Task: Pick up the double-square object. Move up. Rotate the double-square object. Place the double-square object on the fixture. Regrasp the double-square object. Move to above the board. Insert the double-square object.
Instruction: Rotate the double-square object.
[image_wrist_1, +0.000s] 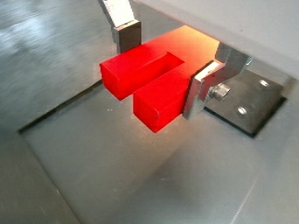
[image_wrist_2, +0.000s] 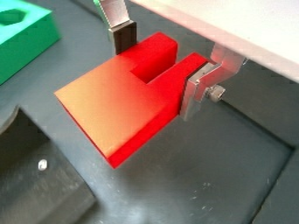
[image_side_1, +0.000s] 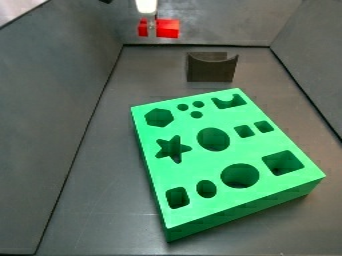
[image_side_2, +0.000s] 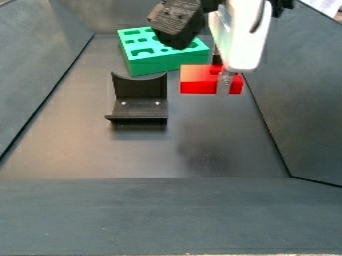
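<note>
My gripper (image_wrist_1: 163, 68) is shut on the double-square object (image_wrist_1: 158, 105), a bright red notched block. One finger presses each outer side, and the notch lies between them, in both wrist views (image_wrist_2: 111, 109). In both side views the red block (image_side_1: 163, 28) (image_side_2: 211, 82) hangs under the gripper (image_side_2: 225, 70), above the floor. The fixture (image_side_1: 209, 66) (image_side_2: 136, 100), a dark block with a curved top, stands on the floor beside and below the block. The green board (image_side_1: 221, 160) (image_side_2: 154, 48) with its shaped holes lies flat further off.
Grey walls ring the dark floor. The fixture's base plate (image_wrist_1: 251, 98) with screws shows below the gripper in a wrist view. A corner of the board (image_wrist_2: 24, 39) shows in a wrist view.
</note>
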